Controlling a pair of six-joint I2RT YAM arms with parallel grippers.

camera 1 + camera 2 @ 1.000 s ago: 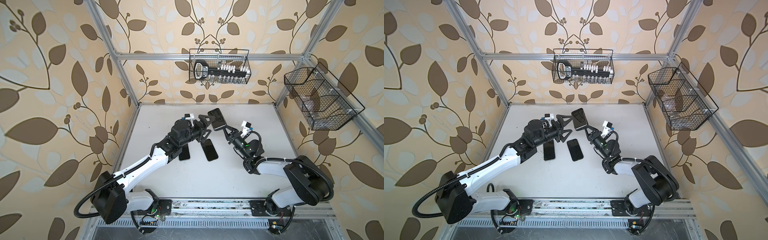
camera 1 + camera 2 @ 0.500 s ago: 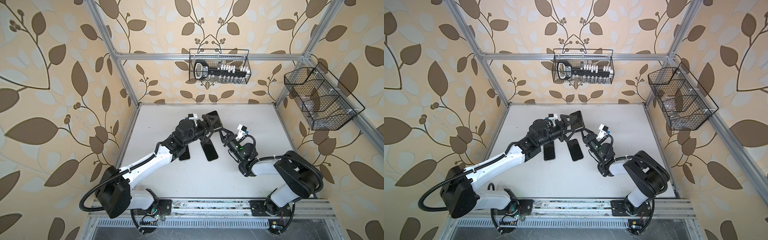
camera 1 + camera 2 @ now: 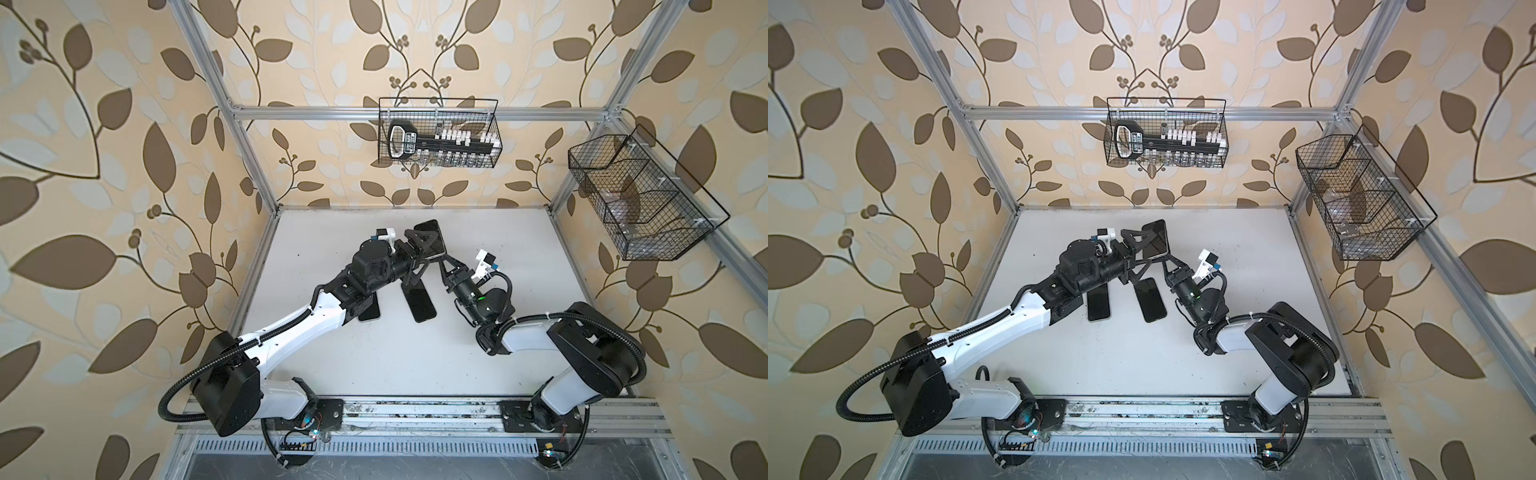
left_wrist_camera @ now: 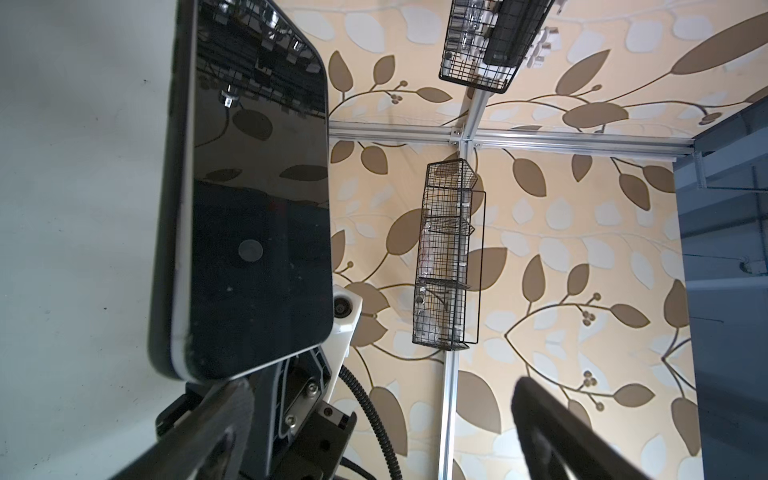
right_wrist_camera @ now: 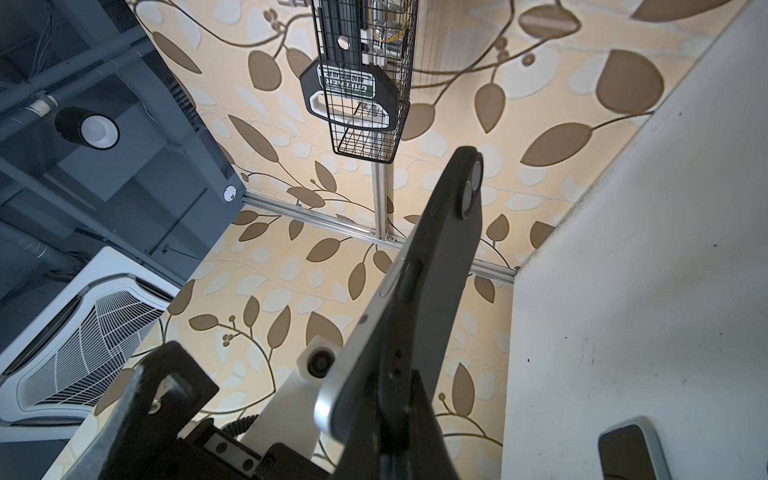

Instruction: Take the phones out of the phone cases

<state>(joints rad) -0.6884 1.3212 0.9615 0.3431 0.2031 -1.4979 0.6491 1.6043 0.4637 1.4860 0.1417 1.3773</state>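
The phone (image 3: 432, 239) (image 3: 1156, 241) sits in its black phone case (image 5: 440, 266), raised above the table and nearly upright. Its dark screen (image 4: 257, 208) faces the left wrist camera. In the right wrist view the case's back and the phone's silver edge (image 5: 332, 399) show. My right gripper (image 3: 442, 259) (image 3: 1165, 259) (image 5: 399, 419) is shut on the cased phone's lower end. My left gripper (image 3: 426, 255) (image 3: 1148, 255) (image 4: 374, 399) is open right beside it, one finger (image 4: 224, 415) close to the phone's lower corner. I cannot tell whether they touch.
Two other dark phones (image 3: 419, 303) (image 3: 370, 311) lie flat on the white table (image 3: 415, 365), the left one partly under my left arm. A wire basket (image 3: 436, 133) hangs on the back wall and another (image 3: 640, 199) on the right wall.
My left gripper has barely moved, still beside the held phone, still open. My right arm has shifted left, with the phone held at about the same place.
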